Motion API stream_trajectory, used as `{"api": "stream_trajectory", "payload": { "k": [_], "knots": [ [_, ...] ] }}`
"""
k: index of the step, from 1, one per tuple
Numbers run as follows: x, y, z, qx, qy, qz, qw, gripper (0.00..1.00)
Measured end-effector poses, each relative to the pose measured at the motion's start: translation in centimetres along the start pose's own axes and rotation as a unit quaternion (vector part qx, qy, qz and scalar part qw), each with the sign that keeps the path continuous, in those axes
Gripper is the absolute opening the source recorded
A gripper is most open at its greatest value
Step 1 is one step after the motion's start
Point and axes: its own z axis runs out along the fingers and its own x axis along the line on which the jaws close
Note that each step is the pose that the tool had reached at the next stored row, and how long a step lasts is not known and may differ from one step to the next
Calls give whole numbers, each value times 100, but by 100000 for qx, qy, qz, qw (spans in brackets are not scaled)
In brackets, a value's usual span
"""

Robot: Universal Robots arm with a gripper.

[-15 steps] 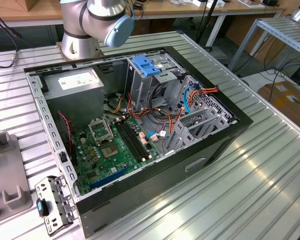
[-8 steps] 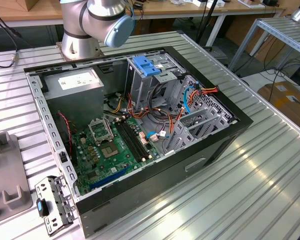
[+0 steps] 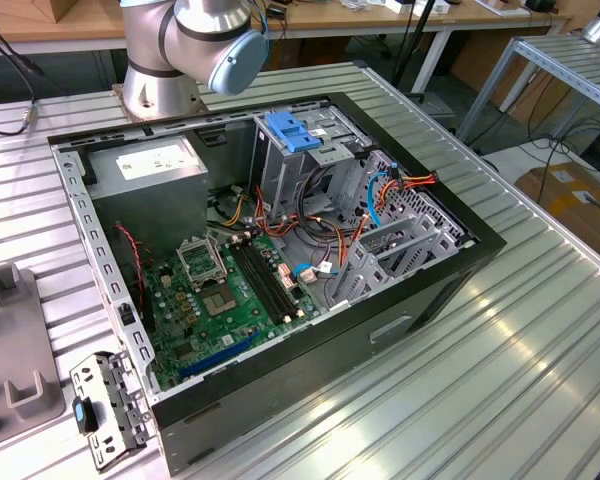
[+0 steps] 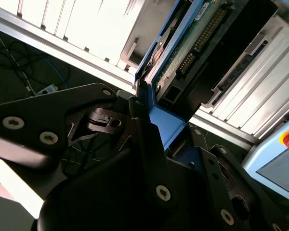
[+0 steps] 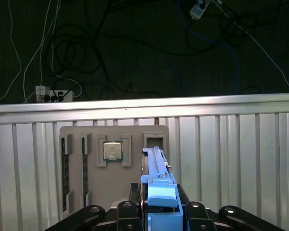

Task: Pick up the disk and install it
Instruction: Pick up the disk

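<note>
Fingers (image 4: 147,149) are clamped on the disk (image 4: 183,57) by its blue rails (image 5: 160,190), holding it edge-on over the grey tray (image 5: 86,144). Watch that narrow hold: you risk the plastic flexing and the disk tilting, then catching on loose cables (image 3: 320,235) inside the case (image 3: 380,330).

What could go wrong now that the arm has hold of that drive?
The end effector pinches the disk edge-on by its blue rail, so it might slip or twist. Just beyond it sits a grey tray with a chip; a drop could hit that. Loose cables crowd the computer case, and the disk could snag them.
</note>
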Motion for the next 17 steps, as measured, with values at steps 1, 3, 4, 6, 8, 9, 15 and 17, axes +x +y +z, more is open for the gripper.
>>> {"api": "stream_trajectory", "payload": {
  "k": [1, 3, 4, 6, 8, 9, 15, 17],
  "knots": [
    [0, -1, -1, 9, 19, -2, 100000, 37],
    [0, -1, -4, 5, 68, -3, 100000, 37],
    [0, -2, -6, 4, 102, -5, 100000, 37],
    [0, -3, -8, 9, 171, -5, 100000, 37],
    [0, -3, -12, 11, 253, -6, 100000, 37],
    [0, -4, -14, 8, 292, -5, 100000, 37],
    [0, -6, -28, 25, 512, -10, 99999, 37],
    [0, -6, -33, 29, 597, -11, 99998, 37]
  ]
}}
